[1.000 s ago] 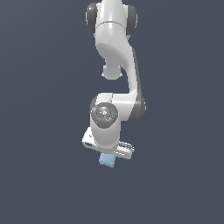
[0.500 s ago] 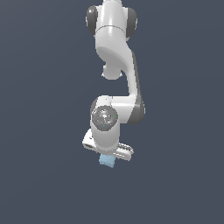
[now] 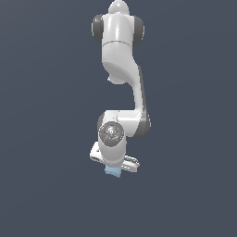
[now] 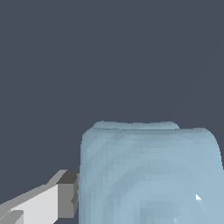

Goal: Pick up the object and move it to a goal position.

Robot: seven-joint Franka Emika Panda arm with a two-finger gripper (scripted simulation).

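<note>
Gripper [image 3: 112, 170] points straight down off the folded Panda arm [image 3: 121, 60], jaws pinching the object [image 3: 112, 171], a pale sky-blue block with rounded edges. Block sits between the jaws, just its lower part showing under the hand in the exterior view. Wrist view: block [image 4: 148, 175] fills the lower right of the frame, one grey-tipped finger [image 4: 65, 194] touching its side. Background is flat dark grey, no worktop edge discernible.

Flat, even, rather dim simulator light on a plain dark grey-blue ground, with no cast shadows. Soft highlights sit on the white arm [image 3: 121, 51]. Close up, the pale blue block [image 4: 148, 175] looks blocky and pixelated
</note>
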